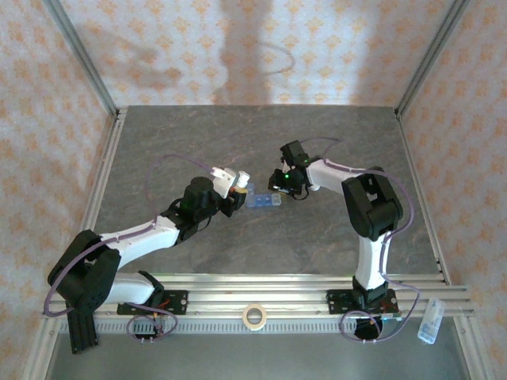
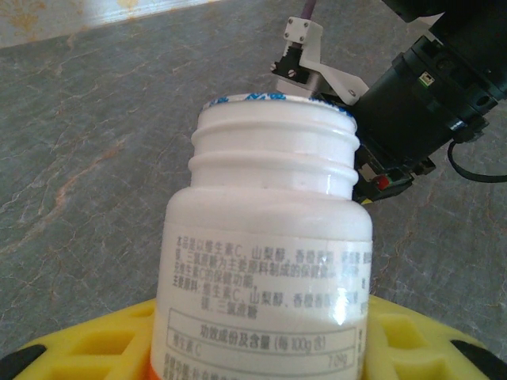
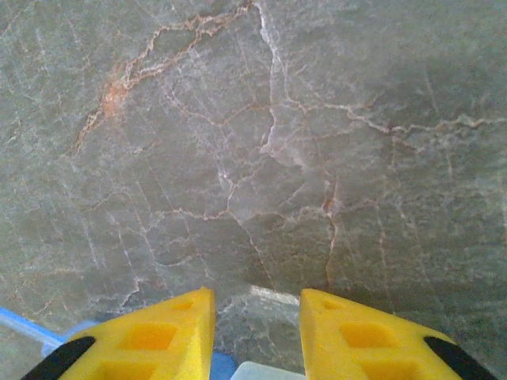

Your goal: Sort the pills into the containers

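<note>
Right gripper is closing on the pale end of the containers, which lie on the table between the arms. Left gripper, just beside them, clamps a white bottle.

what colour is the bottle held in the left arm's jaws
White bottle with black printed text; it shows best in the left wrist view.

L claw clamped on bottle, R claw closing, both arms stretched inward.
</note>
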Tool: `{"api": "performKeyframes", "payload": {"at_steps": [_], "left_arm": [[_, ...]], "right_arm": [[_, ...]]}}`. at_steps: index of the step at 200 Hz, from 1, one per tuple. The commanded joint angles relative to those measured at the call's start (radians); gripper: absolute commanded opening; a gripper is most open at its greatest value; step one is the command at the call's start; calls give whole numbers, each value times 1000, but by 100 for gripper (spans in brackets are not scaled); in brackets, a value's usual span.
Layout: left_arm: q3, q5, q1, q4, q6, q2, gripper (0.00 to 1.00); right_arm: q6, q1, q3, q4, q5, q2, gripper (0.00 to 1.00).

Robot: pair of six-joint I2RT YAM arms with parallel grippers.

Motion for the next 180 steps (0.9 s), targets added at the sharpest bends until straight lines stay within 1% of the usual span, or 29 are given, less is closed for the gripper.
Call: {"api": "performKeyframes", "payload": {"at_steps": [1,33,41,89,96,133,161,180], "left_arm": [[12,-8,-4,15,5,-2,0],[12,-7,-5,15,2,-2,0],[12,-8,-4,15,0,-1,0],[10,-4,-5,13,-8,-2,0],[10,-2,-4,13,-12,-3,0],[-7,-8,-6,2,-24,-24,0],[-26,0,-6,0,-21,-36,0],[-25,24,-6,-23,-21,-37,0]], "right_arm": [[16,14,-32,9,-12,-51,33],[23,26,-62,14,-14,-75,32],[26,31,-71,17,-14,-83,31],[43,43,-133,35,-10,-133,31],[46,44,-141,35,-4,-141,32],[51,43,-168,24,47,-212,48],[42,43,-169,11,88,-269,56],[31,44,-177,10,105,-302,59]]}}
